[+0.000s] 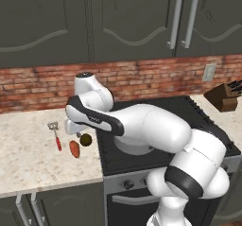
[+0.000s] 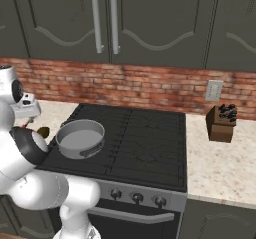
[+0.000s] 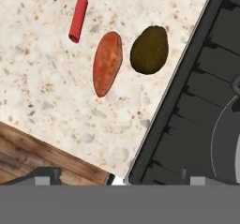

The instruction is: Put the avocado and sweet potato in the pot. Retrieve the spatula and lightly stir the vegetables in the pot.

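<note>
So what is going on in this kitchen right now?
The robot arm hangs over the counter left of the stove, holding nothing. Under its hand lie the avocado, the sweet potato beside it, and the red-handled spatula. The pot sits empty on the stove, so no step is done yet.

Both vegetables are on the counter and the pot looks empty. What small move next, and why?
Probably lower the gripper onto the avocado, which lies on the counter beside the sweet potato and nearest the stove edge. The pot holds nothing.
</note>
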### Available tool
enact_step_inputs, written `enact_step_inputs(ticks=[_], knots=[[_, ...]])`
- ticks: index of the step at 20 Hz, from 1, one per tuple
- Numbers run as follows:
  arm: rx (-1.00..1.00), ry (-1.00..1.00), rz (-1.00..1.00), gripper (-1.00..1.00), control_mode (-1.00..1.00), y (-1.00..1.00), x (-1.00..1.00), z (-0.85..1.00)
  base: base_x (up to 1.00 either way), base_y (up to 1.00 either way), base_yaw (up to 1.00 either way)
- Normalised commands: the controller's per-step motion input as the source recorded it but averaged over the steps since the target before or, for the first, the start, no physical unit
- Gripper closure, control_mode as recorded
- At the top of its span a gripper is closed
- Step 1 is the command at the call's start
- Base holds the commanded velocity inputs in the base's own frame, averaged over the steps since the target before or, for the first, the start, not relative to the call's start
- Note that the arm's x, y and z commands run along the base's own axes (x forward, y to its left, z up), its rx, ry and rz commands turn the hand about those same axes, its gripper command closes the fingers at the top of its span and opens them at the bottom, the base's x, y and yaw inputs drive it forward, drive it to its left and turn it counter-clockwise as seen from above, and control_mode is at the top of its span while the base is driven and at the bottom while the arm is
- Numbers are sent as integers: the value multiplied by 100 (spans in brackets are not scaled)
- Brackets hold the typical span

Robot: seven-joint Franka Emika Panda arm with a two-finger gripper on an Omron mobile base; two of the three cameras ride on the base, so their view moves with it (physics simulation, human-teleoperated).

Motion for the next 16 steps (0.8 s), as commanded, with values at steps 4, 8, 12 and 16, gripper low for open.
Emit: enact_step_inputs(ticks=[4,8,12,16], knots=[[1,0,-2,-100,-100,1,11,-83,0,0,0],[2,0,-2,-100,-100,1,19,-92,0,0,0],[1,0,-3,-100,-100,15,27,-47,0,0,0],[0,0,-6,-100,-100,41,22,17,0,0,0]])
